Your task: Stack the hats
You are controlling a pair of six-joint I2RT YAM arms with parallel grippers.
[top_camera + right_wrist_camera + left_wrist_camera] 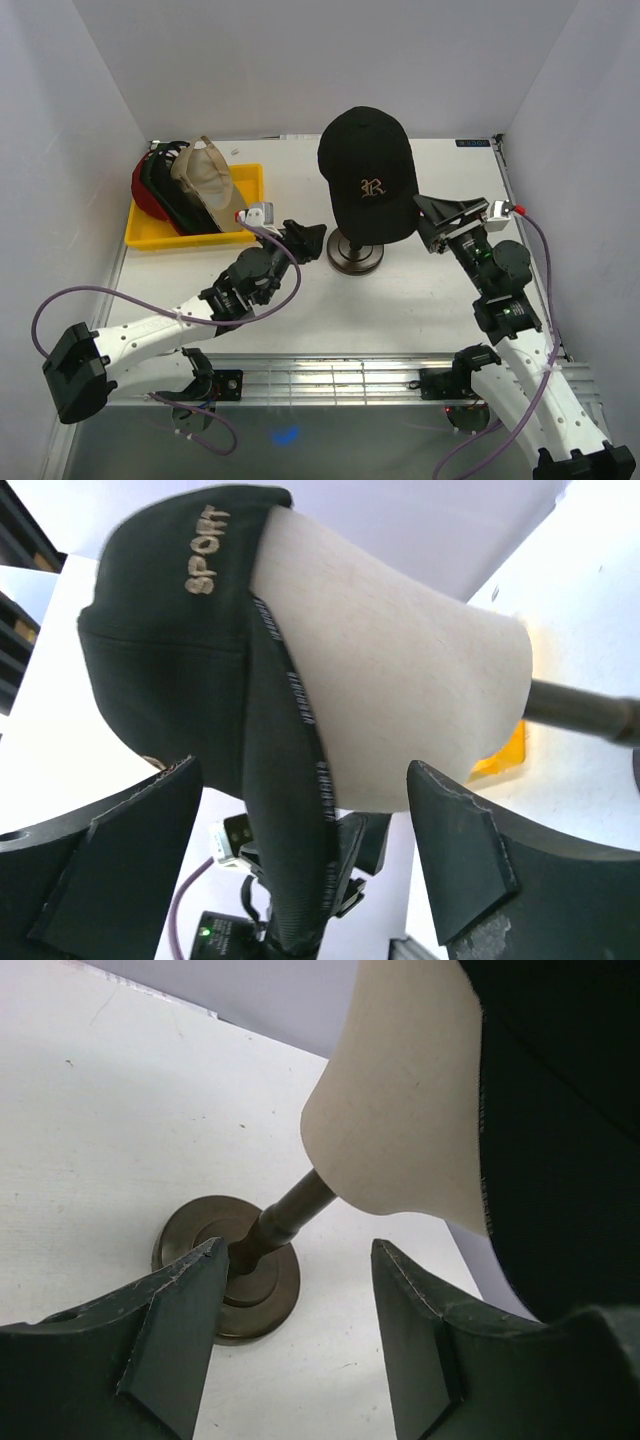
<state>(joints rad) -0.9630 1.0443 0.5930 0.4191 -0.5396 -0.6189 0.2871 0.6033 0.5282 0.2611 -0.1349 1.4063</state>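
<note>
A black hat with a gold "R" (366,170) sits on the beige mannequin head, whose dark stand (357,255) is at the table's middle. My left gripper (311,238) is open and empty, just left of the stand. In the left wrist view (298,1260) its fingers frame the stand base (240,1290) below the head (400,1120) and the hat's edge (560,1130). My right gripper (425,221) is open and empty at the hat's right side. In the right wrist view (300,790) the hat's side is marked "SPORT", and its brim hangs between the fingers. Tan (205,170), dark (165,190) and red (147,195) hats lie piled in the tray.
The yellow tray (250,180) holding the piled hats stands at the back left; a piece of it shows in the right wrist view (502,755). White walls close in the table at the back and both sides. A metal rail (330,375) runs along the near edge.
</note>
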